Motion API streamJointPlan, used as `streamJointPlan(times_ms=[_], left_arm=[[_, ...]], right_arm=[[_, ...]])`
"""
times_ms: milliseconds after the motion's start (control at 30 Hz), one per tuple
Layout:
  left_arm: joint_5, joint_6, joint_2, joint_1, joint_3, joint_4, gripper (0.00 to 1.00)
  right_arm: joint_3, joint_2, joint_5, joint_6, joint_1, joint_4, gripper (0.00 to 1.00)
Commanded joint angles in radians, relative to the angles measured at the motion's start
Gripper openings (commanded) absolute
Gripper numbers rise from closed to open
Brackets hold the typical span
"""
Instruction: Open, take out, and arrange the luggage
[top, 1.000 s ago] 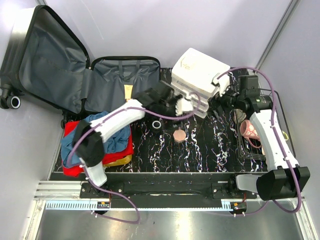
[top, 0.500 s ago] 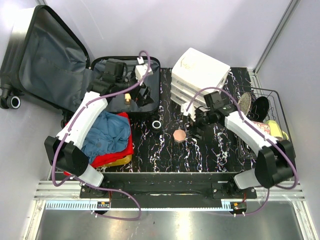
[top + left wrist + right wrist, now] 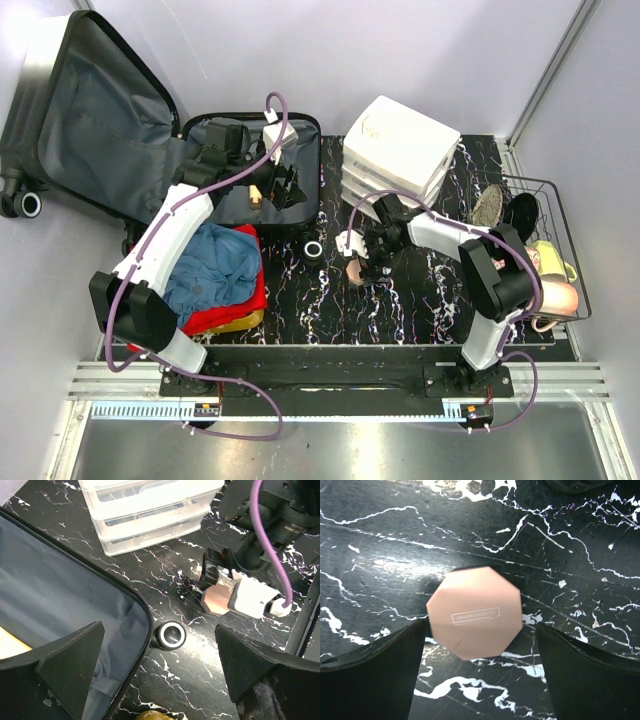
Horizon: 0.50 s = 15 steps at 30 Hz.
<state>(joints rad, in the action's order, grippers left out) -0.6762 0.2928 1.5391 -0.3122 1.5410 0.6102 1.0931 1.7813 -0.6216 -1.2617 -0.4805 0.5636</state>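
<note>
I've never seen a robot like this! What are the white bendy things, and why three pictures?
They are two robot arms, each ending in a two-finger gripper. One picture looks down from above; the others come from a camera on each wrist. The left gripper hangs open over the edge of the open luggage. The right gripper is open too, with a pink eight-sided piece lying on the table between its fingers, not squeezed. Also there: white drawers, a small black ring, a pile of clothes and a wire basket. Nothing is held.
</note>
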Motion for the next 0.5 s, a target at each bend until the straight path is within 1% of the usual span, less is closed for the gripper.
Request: streamJointPlan(times_ms=[0,67,200,300,333,367,467], left_arm=[[-0.049,-0.032,-0.025,0.004,-0.016,-0.05,0.99],[-0.052,-0.029,-0.022,0.005,-0.019,-0.049,0.99],[-0.063,-0.024,-0.014,0.024,-0.019,-0.052,0.99],[-0.062,-0.023,-0.004,0.036,-0.013,-0.046,0.99],[-0.063,-0.027,0.003,0.041,-0.009,-0.043,0.99],[-0.063,-0.029,0.006,0.044,-0.004,-0.04,0.99],[-0.068,-0.034,0.012,0.064,0.004,-0.038,0.99]], right_arm=[[0.074,0.055,0.019,-0.073,-0.015,-0.025,0.99],[0.083,0.061,0.017,-0.076,-0.018,-0.024,0.98],[0.08,0.058,0.008,-0.07,-0.032,-0.016,0.93],[0.071,0.052,0.013,-0.068,-0.041,-0.014,0.81],[0.071,0.05,0.013,-0.062,-0.041,-0.014,0.74],[0.077,0.047,0.011,-0.058,-0.041,-0.011,0.7],[0.109,0.018,-0.001,-0.012,-0.04,0.002,0.59]])
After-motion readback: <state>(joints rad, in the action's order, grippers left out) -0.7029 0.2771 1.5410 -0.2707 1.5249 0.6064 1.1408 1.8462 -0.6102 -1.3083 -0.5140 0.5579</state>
